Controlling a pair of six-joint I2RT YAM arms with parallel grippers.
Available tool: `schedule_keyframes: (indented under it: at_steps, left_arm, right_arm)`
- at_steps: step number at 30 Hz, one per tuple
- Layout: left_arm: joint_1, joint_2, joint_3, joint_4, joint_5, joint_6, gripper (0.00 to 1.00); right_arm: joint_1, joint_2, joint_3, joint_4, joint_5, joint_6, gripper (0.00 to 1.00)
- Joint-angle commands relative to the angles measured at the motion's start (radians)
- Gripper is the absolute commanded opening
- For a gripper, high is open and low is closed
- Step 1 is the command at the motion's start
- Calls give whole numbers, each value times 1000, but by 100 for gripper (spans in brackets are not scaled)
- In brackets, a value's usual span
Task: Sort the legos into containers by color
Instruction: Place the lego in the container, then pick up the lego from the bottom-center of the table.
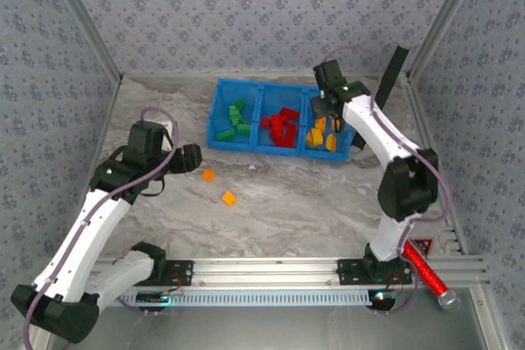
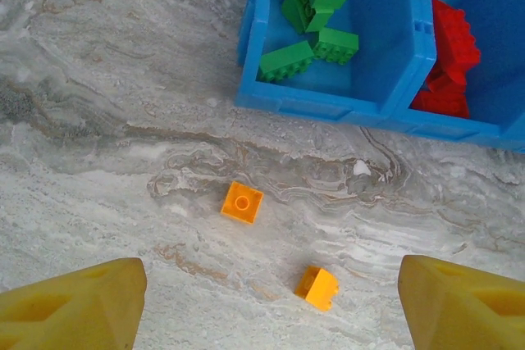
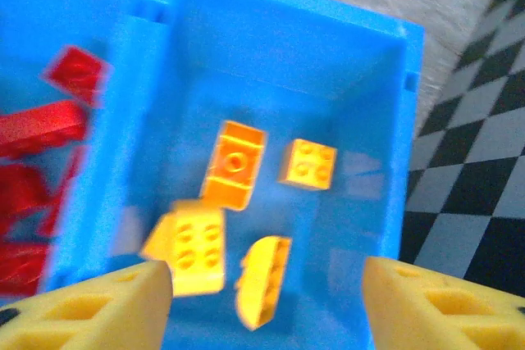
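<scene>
Right gripper (image 3: pixel 267 284): released, empty, above the right container (image 3: pixel 361 120) of orange legos (image 3: pixel 234 164).
Left gripper (image 2: pixel 271 301): spread wide, empty, over two loose legos (image 2: pixel 242 202), both orange.
Worktop (image 1: pixel 312 194): grey marbled; green legos (image 2: pixel 316 6) and red legos (image 2: pixel 447 55) lie in separate containers.
Room: patterned grey walls (image 1: pixel 246 6).
Unclear: the right wrist view is blurred, and the red legos are cut off.

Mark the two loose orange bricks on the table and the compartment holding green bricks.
Farther orange brick (image 2: pixel 242 202), left wrist view, studded top face.
Nearer orange brick (image 2: pixel 317 287), left wrist view, upper face.
Green compartment (image 2: pixel 320 104), left wrist view, near wall.
</scene>
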Motion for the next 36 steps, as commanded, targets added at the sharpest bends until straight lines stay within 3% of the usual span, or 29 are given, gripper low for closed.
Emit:
schedule_keyframes:
  at_steps: [1,4,9,13,15,20,36]
  left_arm:
    - [7,-29,9,8,6,-6,81]
    - [7,-37,5,14,-3,-4,81]
    - [9,-42,10,0,10,17,82]
    - [9,-69,11,-32,-5,36,85]
    - [9,-99,0,-37,1,48,91]
    - [10,-152,-38,-18,0,49,98]
    - [10,-158,-72,-54,-24,26,98]
  right_arm:
    - [73,-80,-112,0,-138,142,67]
    - [216,-169,-245,103,-148,136,73]
    - [437,-179,-361,267,-256,-22,82]
    - [528,-97,-364,319,-352,-111,84]
    - [563,-39,-348,334,-361,-163,84]
    - [606,107,-254,318,-344,-225,84]
    - [631,332,-111,308,-409,-235,84]
